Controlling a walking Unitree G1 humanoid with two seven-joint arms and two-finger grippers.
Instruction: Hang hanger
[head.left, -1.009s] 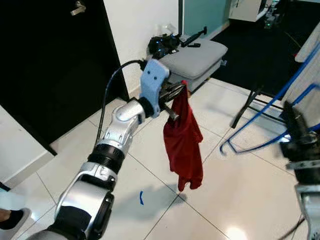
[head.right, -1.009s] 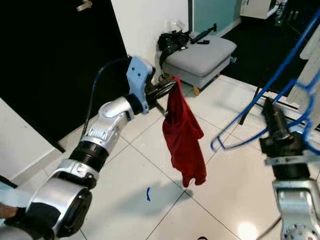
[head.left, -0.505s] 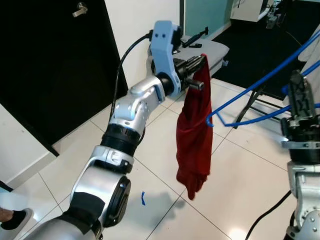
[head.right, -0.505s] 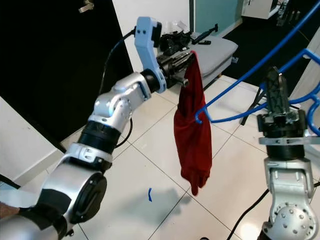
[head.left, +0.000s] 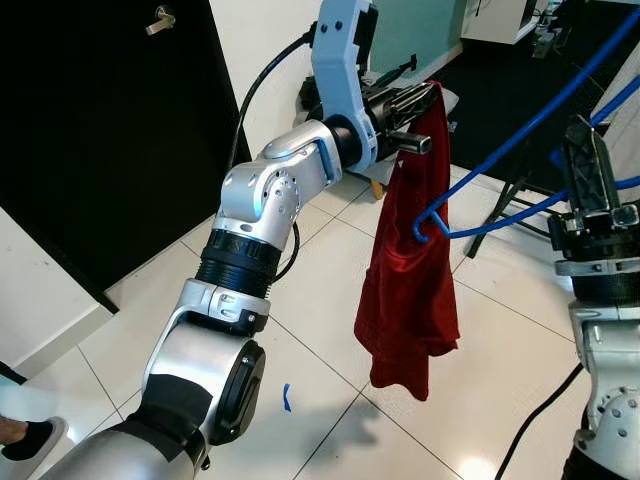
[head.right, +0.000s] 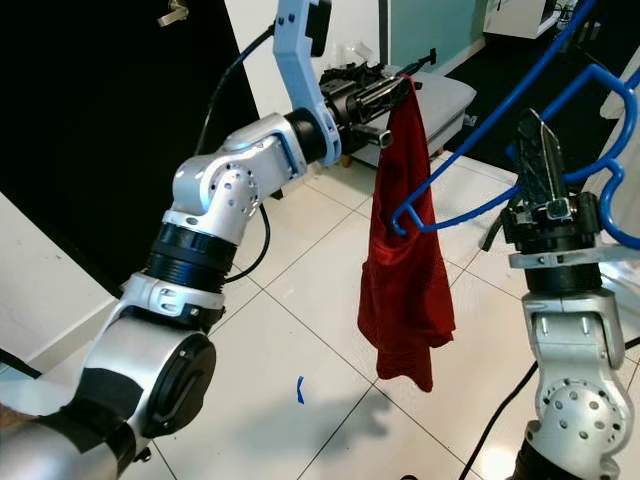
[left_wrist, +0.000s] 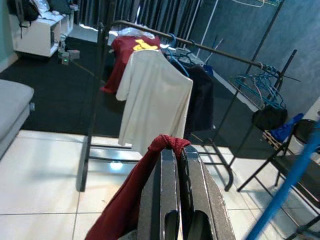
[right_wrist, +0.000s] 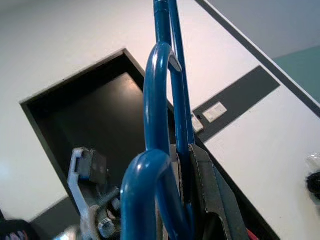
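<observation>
left gripper (head.left: 425, 95): pinched on shirt (head.left: 410, 290), held high
right gripper (head.right: 541, 150): clamped on hanger (head.right: 470, 150)
tip: hanger arm gets fed slowly into the shirt

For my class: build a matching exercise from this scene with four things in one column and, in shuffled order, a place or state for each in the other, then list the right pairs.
Things:
1. red garment
2. blue hanger
3. grey cushioned stool
4. white shirt

Places or states:
A. on the clothes rail
B. pinched by its top edge in the left gripper
C. standing on the tiled floor by the white wall
D. held in the right gripper

Pairs: 1-B, 2-D, 3-C, 4-A
</observation>
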